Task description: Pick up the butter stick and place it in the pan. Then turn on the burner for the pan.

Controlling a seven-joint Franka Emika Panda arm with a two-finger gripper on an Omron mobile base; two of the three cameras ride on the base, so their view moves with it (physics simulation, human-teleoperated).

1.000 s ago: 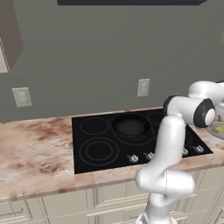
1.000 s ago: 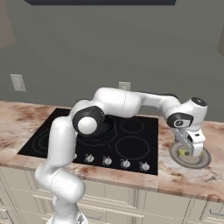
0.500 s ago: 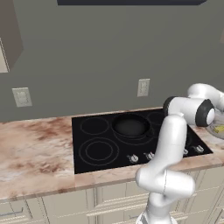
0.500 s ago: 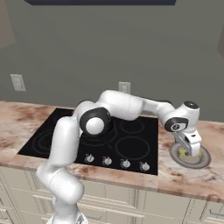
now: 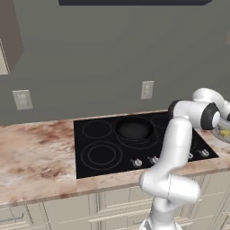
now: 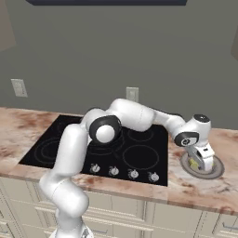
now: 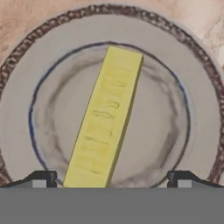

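One butter stick (image 7: 105,119) is seen lying flat and slanted on a grey plate (image 7: 197,105) on the counter (image 6: 226,139), right of the cooktop (image 6: 139,155). Judged light, soft, greasy; best pinched gently across its narrow width, mid-length. Tool (image 7: 112,178) is spread wide just above it, holding nothing.

The butter stick (image 7: 105,118) looks soft and matt, pale yellow with faint marks pressed in. The plate (image 7: 199,109) under it looks like smooth grey pottery with a thin blue ring and a rough brown edge. The cooktop (image 5: 134,143) is shiny black glass. The pan (image 5: 134,129) is dull black. The counter (image 5: 36,152) looks like polished speckled stone. The knobs (image 6: 114,171) look like shiny metal.
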